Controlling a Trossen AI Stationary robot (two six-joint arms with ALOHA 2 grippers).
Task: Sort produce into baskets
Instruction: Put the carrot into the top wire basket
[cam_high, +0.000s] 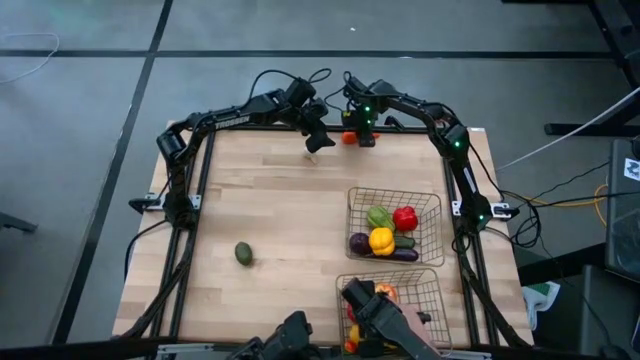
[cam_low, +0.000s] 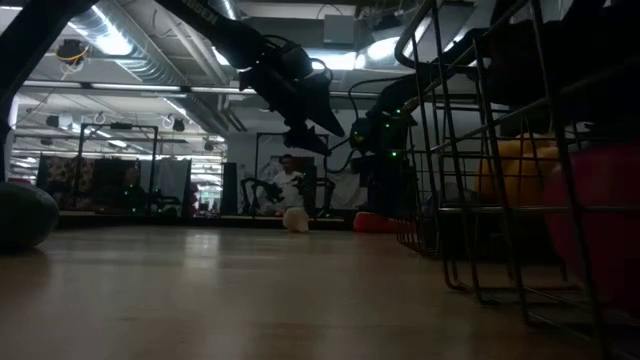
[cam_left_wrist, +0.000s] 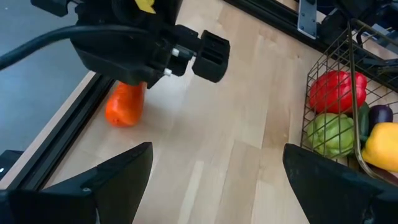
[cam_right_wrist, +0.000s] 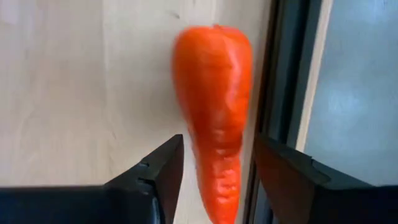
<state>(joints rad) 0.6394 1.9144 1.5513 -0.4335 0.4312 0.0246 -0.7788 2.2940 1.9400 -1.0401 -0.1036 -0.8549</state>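
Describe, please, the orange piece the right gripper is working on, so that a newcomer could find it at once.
Start at the far edge of the wooden table, beside the black frame rail, away from the two wire baskets. There the right gripper straddles a carrot lying on the wood. It is the only long, tapered orange piece, and it lies alone outside the baskets, unlike the round green avocado mid-table.

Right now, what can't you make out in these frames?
- Near basket: contents cut off by the high view's bottom edge and covered by dark hardware.
- Whether the right gripper already pinches the orange carrot: fingers flank it, contact unclear.
- Pale item, low view: too small and dim to identify.
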